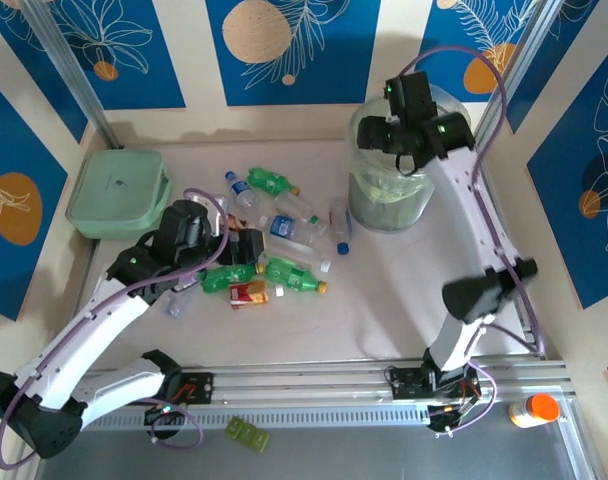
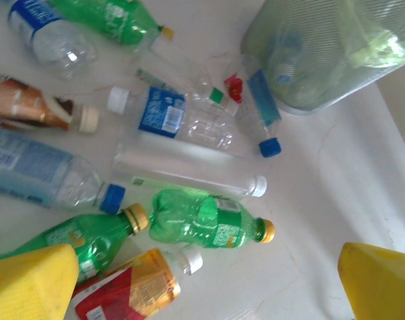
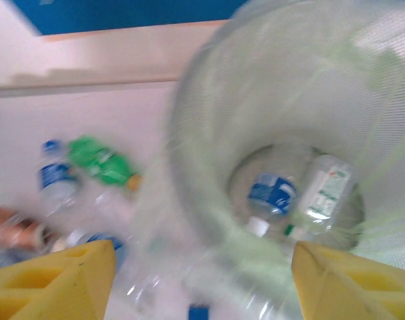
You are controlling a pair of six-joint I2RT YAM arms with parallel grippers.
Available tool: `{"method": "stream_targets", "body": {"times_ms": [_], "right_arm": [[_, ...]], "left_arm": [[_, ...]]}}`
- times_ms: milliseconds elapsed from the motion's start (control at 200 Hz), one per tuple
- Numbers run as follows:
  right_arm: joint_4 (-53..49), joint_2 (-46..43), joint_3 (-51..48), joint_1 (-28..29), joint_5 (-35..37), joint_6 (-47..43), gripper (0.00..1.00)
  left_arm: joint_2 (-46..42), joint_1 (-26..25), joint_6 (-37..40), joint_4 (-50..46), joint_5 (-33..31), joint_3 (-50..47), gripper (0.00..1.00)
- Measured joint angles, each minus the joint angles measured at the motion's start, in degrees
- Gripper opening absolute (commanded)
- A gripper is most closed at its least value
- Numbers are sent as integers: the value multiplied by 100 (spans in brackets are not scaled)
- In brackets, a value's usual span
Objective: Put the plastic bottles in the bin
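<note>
Several plastic bottles (image 1: 274, 225) lie in a loose pile mid-table, clear and green ones mixed. My left gripper (image 1: 242, 246) hovers over the pile's near side, open, its yellow fingers (image 2: 29, 283) wide apart above a green bottle (image 2: 209, 221) and a red-and-yellow-labelled bottle (image 2: 132, 288). The bin (image 1: 384, 195) stands at the back right. My right gripper (image 1: 381, 136) hangs over its rim, open, fingers (image 3: 56, 280) spread. Inside the bin (image 3: 209, 133) lie a blue-labelled bottle (image 3: 272, 193) and a white-labelled one (image 3: 326, 190). A blurred clear shape shows low between the right fingers; I cannot tell what it is.
A pale-green lidded box (image 1: 117, 190) sits at the back left. An orange-capped bottle (image 1: 534, 410) lies off the table at the near right, past the rail. A clear bottle with a blue cap (image 1: 341, 232) lies close to the bin's left side.
</note>
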Motion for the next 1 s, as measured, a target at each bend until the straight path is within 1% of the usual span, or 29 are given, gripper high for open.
{"method": "stream_targets", "body": {"times_ms": [160,245,310,360,410,495,575,680,825,1000], "right_arm": [[393,-1335,-1351,640,-525,-92,68],[487,-1829,-1993,754,-822,-55,68],[509,-2173,-2524,772,-1075,11,71],[538,-2369,-2879,831,-1176,61,74],[584,-2531,-3187,907,-1200,103,78],[726,-2798,-3720,1228,-1185,190,78],[785,-2942,-3974,1587,-1165,155,78],[931,-3193,-4232,1899,-1231,87,77],[1016,-3386,-4251,1928,-1473,37,78],[1110,-3622,-4496,1919,-1801,-28,79]], "left_arm": [[-74,0,66,-516,-50,7,100],[-37,-2,282,-752,72,2,100],[50,-31,455,-846,179,-48,100],[186,-101,623,-874,256,-122,97],[378,-177,785,-957,328,-149,97],[868,-428,1137,-1036,254,-133,98],[1357,-671,1419,-1049,-4,-127,98],[1845,-824,1574,-986,-153,-127,98],[2474,-857,1740,-933,-361,-20,98],[2997,-929,1871,-857,-514,127,98]]}}
